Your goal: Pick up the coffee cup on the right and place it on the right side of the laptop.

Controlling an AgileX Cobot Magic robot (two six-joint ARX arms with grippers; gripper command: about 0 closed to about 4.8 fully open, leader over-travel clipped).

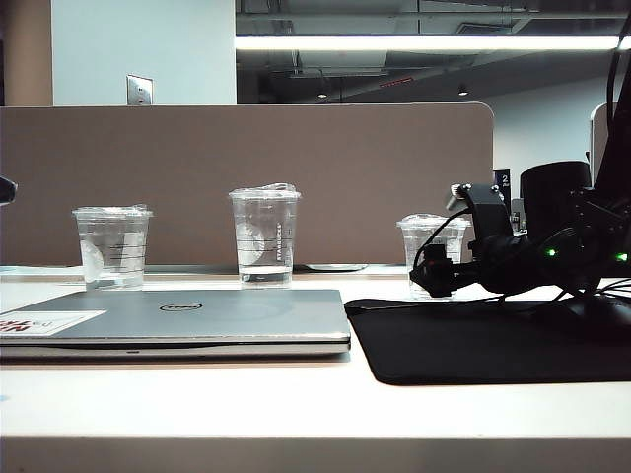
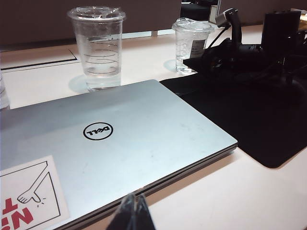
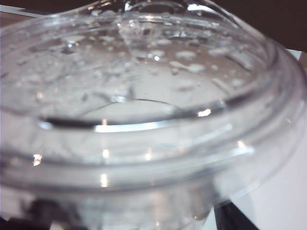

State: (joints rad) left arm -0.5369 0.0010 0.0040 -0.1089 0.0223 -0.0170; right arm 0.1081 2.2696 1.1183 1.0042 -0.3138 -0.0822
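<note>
**Right gripper at the coffee cup, three cups on the desk**

I count three clear lidded cups along the far side of the white desk (image 1: 296,404): one with black lines (image 1: 112,246) on the left, a taller one with a logo (image 1: 264,235) in the middle, and the coffee cup (image 1: 426,241) on the right. There is one laptop (image 1: 197,315), closed, silver-grey with a round Dell badge and a white-and-red sticker at its near left corner, and one black mouse mat (image 1: 473,345) just to its right.

The coffee cup is short and clear, with a clear lid and a dark grey printed label on its side. It stands at the far edge of the mat, and its lid fills my right wrist view.

My right gripper (image 1: 436,274) sits against the cup with jaws fully spread, gripping nothing I can see. My left gripper (image 2: 132,214) hangs at the laptop's near edge, fingers together and empty.

A beige partition (image 1: 246,177) backs the desk under strip lights.
</note>
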